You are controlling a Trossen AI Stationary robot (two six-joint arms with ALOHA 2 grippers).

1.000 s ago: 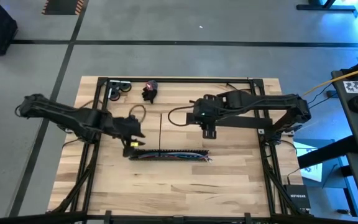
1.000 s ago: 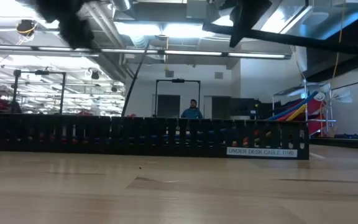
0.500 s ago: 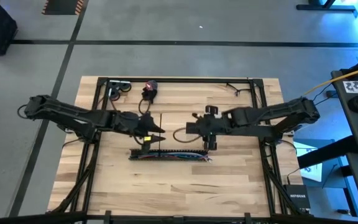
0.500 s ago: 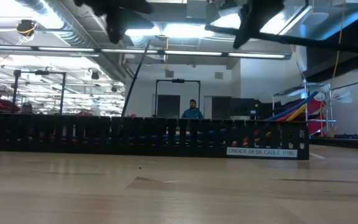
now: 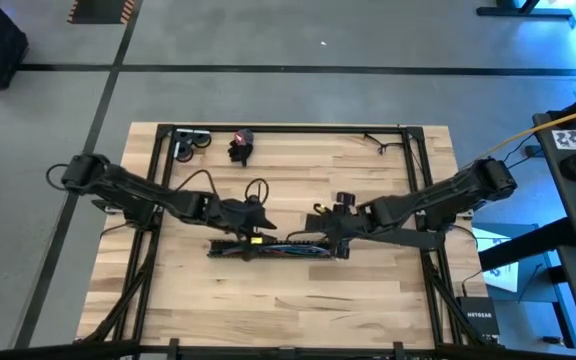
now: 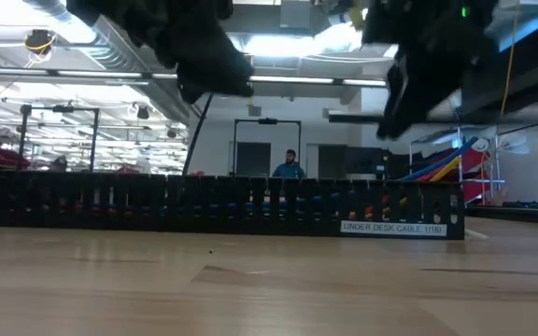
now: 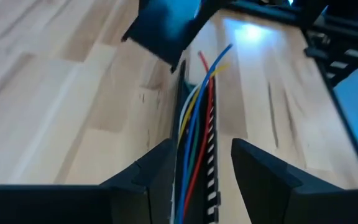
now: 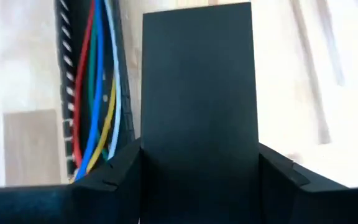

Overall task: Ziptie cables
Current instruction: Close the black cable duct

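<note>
Both arms are low over the middle of the table (image 5: pixel 298 300), one at each end of the slotted channel (image 5: pixel 273 249).

Cables (image 7: pixel 194 118): a loose bundle of red, blue, white, green and yellow wires lying inside the channel. Long axis runs left–right across the table, same as the channel. In the low view the channel (image 6: pixel 222 203) stands as a dark slotted wall with bits of wire colour showing through the slots.

Left gripper (image 5: pixel 256 226): over the channel's left end, fingers (image 7: pixel 148 177) spread, one on either side of the channel; the wires run away from it toward the right arm. Nothing pinched.

Right gripper (image 5: pixel 320 236): at the channel's right end, fingers (image 8: pixel 114 171) held apart by a flat black strip (image 8: pixel 196 93) clamped between them. The channel and wires lie just beside the strip, parallel to it.

A thin black zip tie stands up from the channel, left of its middle.

Judgement: the strip looks like the channel's cover; the coming move turns on shifting it sideways over the channel while keeping the two long axes parallel. The right arm is the one placed to do it.
</note>
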